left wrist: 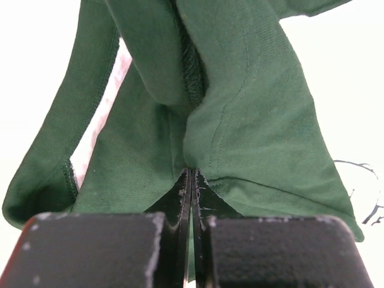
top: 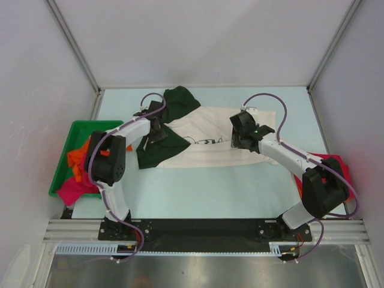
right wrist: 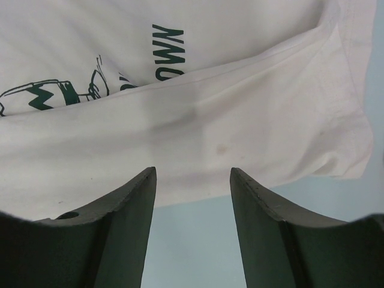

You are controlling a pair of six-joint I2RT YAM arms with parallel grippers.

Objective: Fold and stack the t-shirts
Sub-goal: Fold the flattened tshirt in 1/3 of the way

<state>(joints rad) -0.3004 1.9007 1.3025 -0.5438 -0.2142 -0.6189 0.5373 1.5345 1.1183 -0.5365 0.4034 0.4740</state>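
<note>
A cream t-shirt (top: 210,137) with dark green sleeves and a black print lies spread at the table's far middle. My left gripper (top: 157,132) is over its left green sleeve (top: 161,150). In the left wrist view that gripper (left wrist: 191,173) is shut, with a bunched fold of the green sleeve (left wrist: 240,108) pinched between its fingers. My right gripper (top: 243,143) hovers at the shirt's right side. The right wrist view shows it (right wrist: 192,174) open just inside the edge of the cream cloth (right wrist: 210,120), with cloth between its fingertips.
A green plastic bin (top: 78,125) at the left edge holds an orange t-shirt (top: 77,157) and a magenta-pink one (top: 75,187). A crimson t-shirt (top: 329,161) lies at the right edge, partly behind the right arm. Grey walls enclose the table.
</note>
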